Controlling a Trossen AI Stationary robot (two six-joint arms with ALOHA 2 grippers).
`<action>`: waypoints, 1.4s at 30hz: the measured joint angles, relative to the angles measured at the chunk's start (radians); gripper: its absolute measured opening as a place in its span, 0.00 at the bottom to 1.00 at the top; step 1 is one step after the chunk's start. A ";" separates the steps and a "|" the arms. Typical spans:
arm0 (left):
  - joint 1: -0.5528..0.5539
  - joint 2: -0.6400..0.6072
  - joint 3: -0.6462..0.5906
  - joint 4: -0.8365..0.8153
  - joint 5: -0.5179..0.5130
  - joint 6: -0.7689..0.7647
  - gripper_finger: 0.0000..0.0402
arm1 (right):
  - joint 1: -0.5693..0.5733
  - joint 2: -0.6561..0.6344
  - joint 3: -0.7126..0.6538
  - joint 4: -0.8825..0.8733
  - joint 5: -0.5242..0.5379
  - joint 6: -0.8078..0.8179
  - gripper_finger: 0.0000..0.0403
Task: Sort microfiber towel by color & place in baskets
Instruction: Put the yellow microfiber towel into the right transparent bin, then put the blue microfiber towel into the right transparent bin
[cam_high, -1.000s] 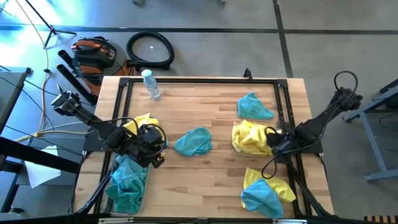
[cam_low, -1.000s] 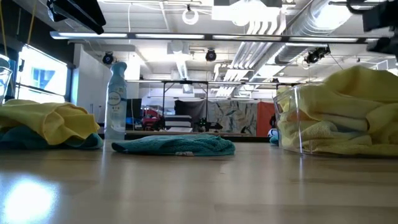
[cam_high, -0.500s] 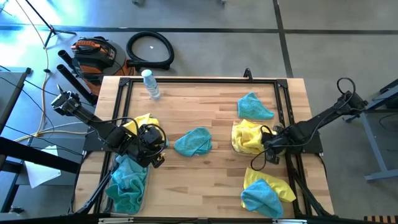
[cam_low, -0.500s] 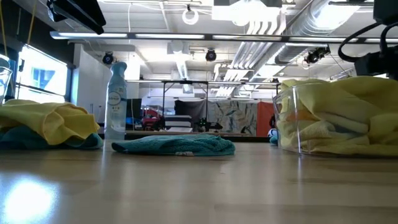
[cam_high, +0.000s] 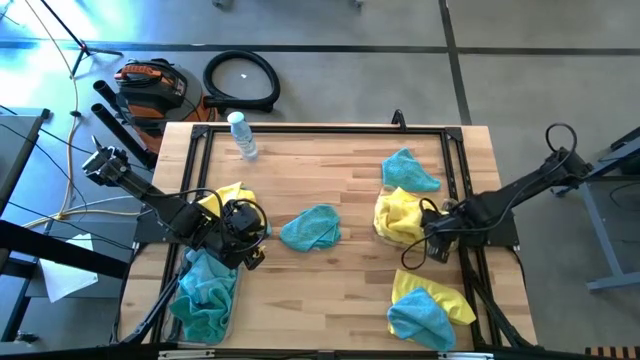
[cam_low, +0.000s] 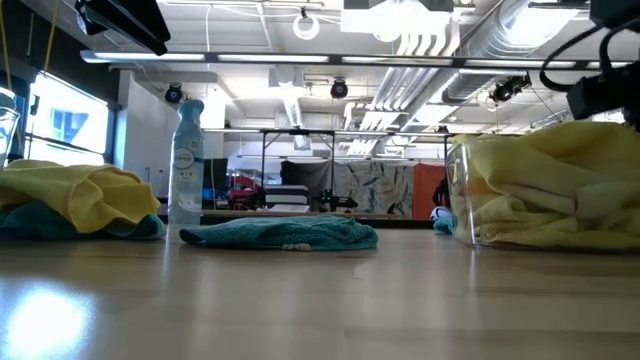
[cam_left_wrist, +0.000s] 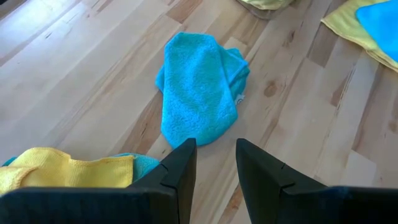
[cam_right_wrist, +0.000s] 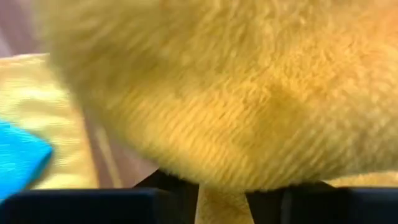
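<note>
The right basket (cam_high: 378, 232) is a clear tub heaped with yellow towels (cam_high: 398, 215), and my right gripper (cam_high: 428, 238) stands open on that heap, pointing down. The left basket (cam_high: 232, 312) holds teal towels (cam_high: 205, 295). My left gripper (cam_left_wrist: 216, 162) hovers open and empty beside it. Ahead of it a teal towel (cam_left_wrist: 199, 93) lies flat at the table's middle. A yellow towel lies over a teal one (cam_high: 235, 198) at the left. Another teal towel (cam_high: 408, 172) lies at the far right. At the near right a teal towel lies on a yellow one (cam_high: 428, 308). My right gripper comes at the yellow heap from above, pointing almost straight down. A fold of yellow cloth (cam_right_wrist: 221, 202) stands between its parted fingers (cam_right_wrist: 171, 186). The heap rests in the right basket. Whether the fingers still pinch the fold, I cannot tell.
A clear spray bottle (cam_high: 241, 135) stands at the far left of the table. A black metal frame (cam_high: 320, 128) runs around the wooden top. Bare wood lies between the middle teal towel and the right basket.
My right gripper has come down onto the yellow heap in the right basket and shifted a little toward the table's left, its wrist rolling. The heap's top now sits lower than a second ago.
</note>
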 joint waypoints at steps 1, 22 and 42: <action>0.000 0.000 0.000 0.000 0.000 0.000 0.25 | 0.000 -0.001 0.017 -0.013 0.000 0.000 0.27; 0.000 0.000 0.000 -0.001 -0.001 0.107 0.25 | 0.001 0.000 0.439 -0.332 0.096 0.381 0.29; 0.072 -0.023 0.000 -0.209 0.125 0.247 0.25 | 0.262 0.413 0.617 -0.069 0.158 0.766 0.01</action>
